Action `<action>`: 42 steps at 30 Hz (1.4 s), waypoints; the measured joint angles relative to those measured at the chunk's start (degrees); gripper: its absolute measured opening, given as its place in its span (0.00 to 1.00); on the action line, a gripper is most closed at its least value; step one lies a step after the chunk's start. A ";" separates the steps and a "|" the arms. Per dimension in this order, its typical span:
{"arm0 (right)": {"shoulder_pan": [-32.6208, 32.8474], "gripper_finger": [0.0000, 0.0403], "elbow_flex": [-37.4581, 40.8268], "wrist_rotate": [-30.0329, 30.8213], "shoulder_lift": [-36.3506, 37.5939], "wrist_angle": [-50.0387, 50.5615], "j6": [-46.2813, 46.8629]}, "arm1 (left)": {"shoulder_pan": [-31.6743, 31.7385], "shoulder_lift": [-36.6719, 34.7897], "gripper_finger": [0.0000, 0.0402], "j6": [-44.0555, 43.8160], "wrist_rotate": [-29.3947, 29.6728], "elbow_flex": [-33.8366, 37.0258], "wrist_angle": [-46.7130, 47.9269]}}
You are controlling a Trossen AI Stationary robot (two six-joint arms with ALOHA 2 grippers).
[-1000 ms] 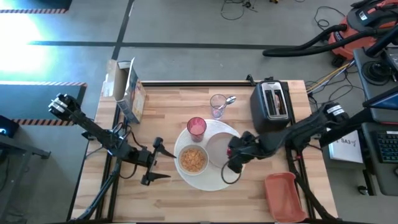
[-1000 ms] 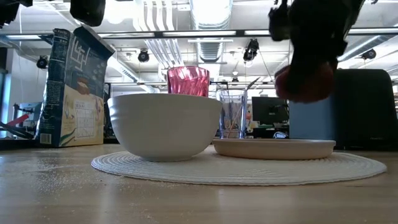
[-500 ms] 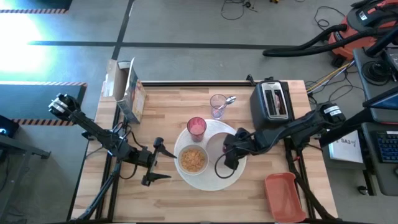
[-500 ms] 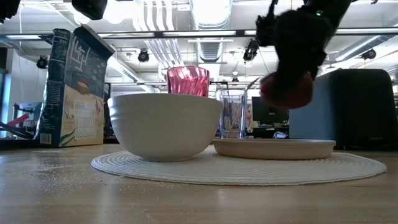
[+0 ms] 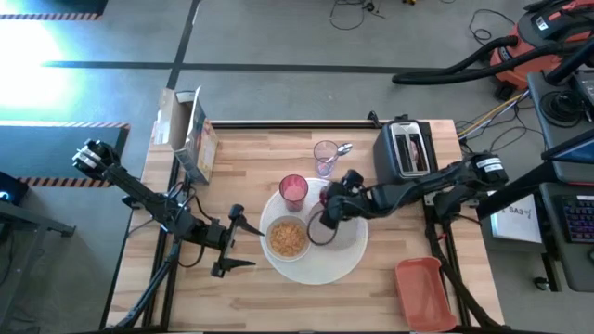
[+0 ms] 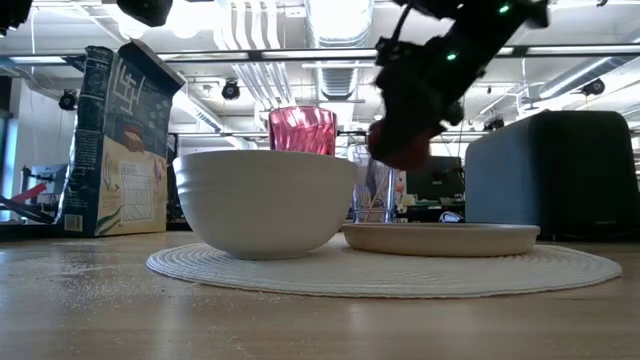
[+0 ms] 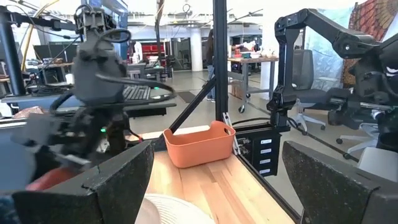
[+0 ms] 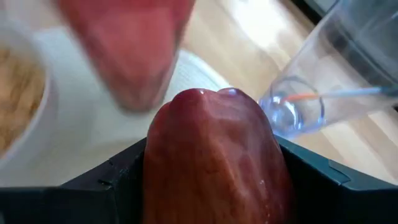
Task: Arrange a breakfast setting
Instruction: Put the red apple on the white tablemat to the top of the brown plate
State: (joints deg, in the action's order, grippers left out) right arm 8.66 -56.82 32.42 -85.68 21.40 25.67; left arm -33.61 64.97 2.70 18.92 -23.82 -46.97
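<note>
A round white woven placemat [image 5: 320, 269] lies mid-table. On it stand a white bowl [image 5: 288, 238] of cereal, a pale plate [image 6: 440, 238] and a pink cup [image 5: 293, 189]. My right gripper [image 5: 327, 211] hangs above the plate, close to the cup, shut on a small red fruit [image 8: 214, 155]. The low view shows the fruit [image 6: 400, 146] in the air above the plate. A metal spoon [image 5: 342, 148] stands in a clear glass [image 5: 325, 158] behind the mat. My left gripper [image 5: 239, 239] waits open, left of the bowl. My right gripper pinches the red fruit by two opposite sides [image 8: 158, 168] between its two fingers [image 8: 106, 183]. The fingers come slanting down from the table's right. The fruit is lifted clear, above the plate.
A black toaster [image 5: 406, 153] stands at the far right. A cereal box [image 5: 195, 139] stands at the far left. An orange tub [image 5: 422, 292] sits at the near right corner. Bare wood lies along the near edge in front of the mat.
My right gripper has carried the red fruit toward the far edge and somewhat less toward the table's left, from above the mat's right side to above the plate beside the pink cup. It has turned and tipped up nearer to level on the way. The fruit stays lifted.
</note>
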 joint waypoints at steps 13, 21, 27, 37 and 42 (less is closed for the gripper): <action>-8.74 0.71 0.07 0.24 -8.40 -14.31 -2.64 | -0.11 -0.07 0.84 -0.20 -0.02 -0.01 0.95; -10.44 0.72 0.09 0.41 -13.22 -17.03 -4.69 | -0.11 -0.09 0.84 -0.22 -0.02 -0.01 1.47; -10.49 0.72 0.07 0.74 -13.17 -17.50 -7.25 | -0.09 -0.11 0.84 -0.22 -0.02 0.01 1.72; -10.46 0.72 0.07 0.72 -12.84 -17.32 -6.33 | -0.09 -0.11 0.84 -0.22 0.00 0.06 1.68; -10.46 0.72 0.07 0.69 -12.16 -17.04 -6.69 | -0.09 -0.13 0.84 -0.22 0.00 -0.03 1.65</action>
State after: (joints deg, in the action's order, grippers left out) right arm -1.80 -56.75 33.11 -97.83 4.36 18.98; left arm -33.69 64.84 2.48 18.92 -23.86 -45.32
